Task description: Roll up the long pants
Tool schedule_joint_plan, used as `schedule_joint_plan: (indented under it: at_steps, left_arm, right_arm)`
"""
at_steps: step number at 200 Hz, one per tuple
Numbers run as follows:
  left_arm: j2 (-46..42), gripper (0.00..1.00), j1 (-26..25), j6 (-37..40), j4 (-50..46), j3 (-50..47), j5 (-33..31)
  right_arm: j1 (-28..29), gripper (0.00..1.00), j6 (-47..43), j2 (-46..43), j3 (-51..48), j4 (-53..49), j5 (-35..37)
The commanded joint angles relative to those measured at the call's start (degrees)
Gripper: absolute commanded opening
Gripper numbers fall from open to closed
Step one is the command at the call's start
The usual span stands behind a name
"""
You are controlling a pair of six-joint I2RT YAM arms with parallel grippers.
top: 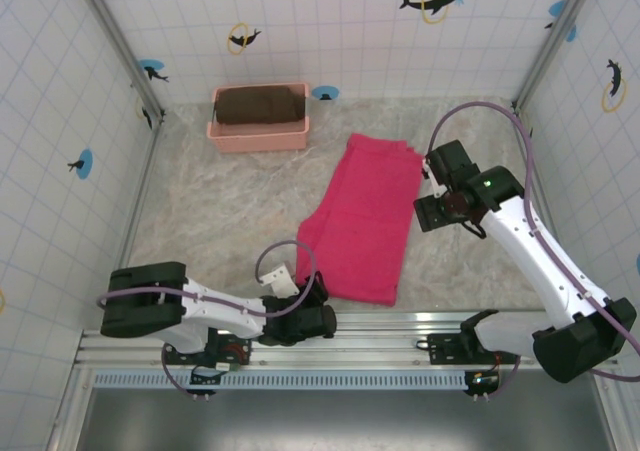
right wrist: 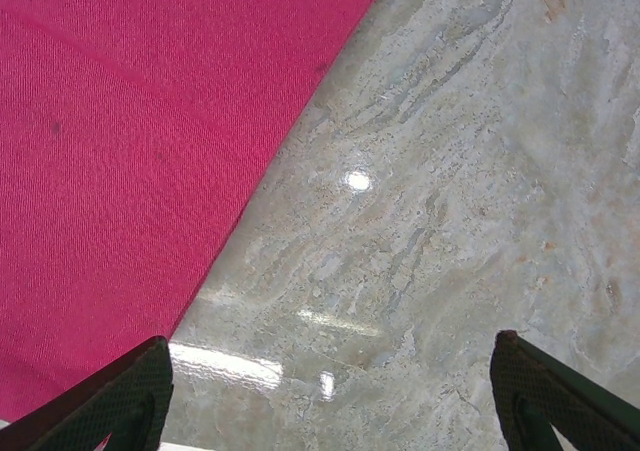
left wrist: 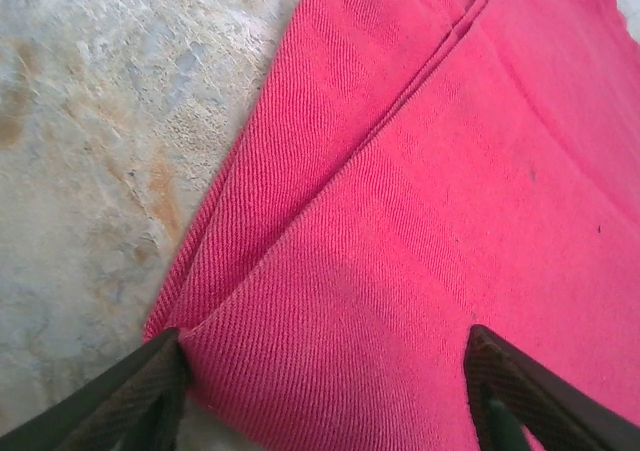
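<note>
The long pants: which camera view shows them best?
The top external view: the long pants lie whole, folded flat on the table. The left wrist view gives a close corner with layered edges; the right wrist view, one straight edge.

Overhead and close wrist cameras share the pants (top: 365,221).

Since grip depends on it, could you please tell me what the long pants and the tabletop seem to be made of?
The long pants look like soft matte fabric with a fine diagonal rib. The tabletop looks hard and glossy, marble-patterned, stone or laminate; light glares off it.
</note>
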Motion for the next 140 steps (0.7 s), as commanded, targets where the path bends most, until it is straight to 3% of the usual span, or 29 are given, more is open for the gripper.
schedule_joint_plan:
  at_steps: [1,13,33,44,65,108,140]
  left_arm:
    - [3.0,0.62,-0.4,-30.9,6.0,0.3,-2.8]
    - [3.9,0.55,-0.3,-30.9,6.6,0.5,-3.0]
    - [4.7,0.3,0.2,-30.9,7.5,0.2,-2.9]
    - [4.9,0.0,1.0,-30.9,8.4,-0.5,-2.4]
    - [3.5,0.0,2.7,-30.8,6.1,-0.8,-1.4]
    - [-7.2,0.0,7.9,-30.0,-15.1,2.3,2.5]
    - [-14.5,0.0,13.2,-24.1,-21.7,2.3,5.2]
  right_arm:
    - [-0.2,0.85,-1.4,-1.3,-0.4,-1.4,-0.4]
    - [-0.2,0.85,-1.4,-1.5,-0.5,-1.4,-0.5]
    - [-0.1,0.85,-1.3,-1.6,-0.5,-1.4,-1.0]
    - [-0.1,0.85,-1.4,-1.6,-0.4,-1.5,-1.5]
    - [0.8,0.85,-1.5,-1.5,-0.6,-1.5,-2.0]
    - [3.8,0.85,-1.0,-1.2,-2.2,0.0,-1.5]
    - [6.6,0.85,0.7,-0.3,-3.0,2.1,-2.8]
